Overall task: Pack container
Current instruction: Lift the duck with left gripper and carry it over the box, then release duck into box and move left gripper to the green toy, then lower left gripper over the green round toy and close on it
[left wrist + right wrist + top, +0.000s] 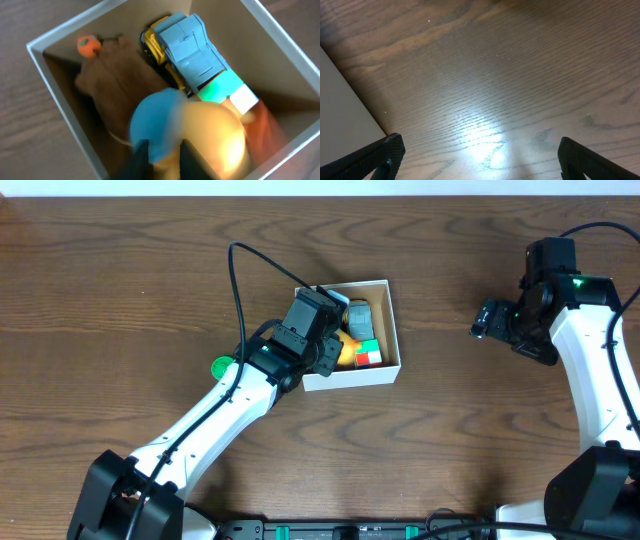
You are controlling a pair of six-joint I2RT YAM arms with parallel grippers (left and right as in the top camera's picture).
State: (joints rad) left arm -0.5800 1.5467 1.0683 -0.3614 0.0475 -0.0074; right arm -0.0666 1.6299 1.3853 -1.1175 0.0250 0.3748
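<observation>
Left wrist view first. Closest to the lens are the left gripper's [162, 159] two dark fingers [141, 160], set narrow. The bottom of a blurry blue and yellow toy [200, 130] is pinched between them, so it looks like it's gripping that toy. Just past the toy, beyond the fingertips, is a cube [232, 92] with green, white and red faces. Next to that is a grey-blue truck [192, 47] on a yellow base. A brown plush [120, 85] lies on the other side of the gripper from the cube, touching the truck, with a small orange bit [89, 45] at its far end. All of it sits inside the box [50, 90], which has white walls and a brown inside, and the gripper hangs right over it.

Right wrist view: the right gripper [480, 145] is spread wide with nothing between the fingers. There's just wooden table [510, 75] under and beyond it. A pale flat surface [340, 100] pokes in at one edge, and I can't tell what it is.

From overhead, the box is directly under the left gripper and well apart from the right one, which is out over the table. A little green thing [221, 366] lies on the table just beside the left arm, behind its gripper and outside the box.
</observation>
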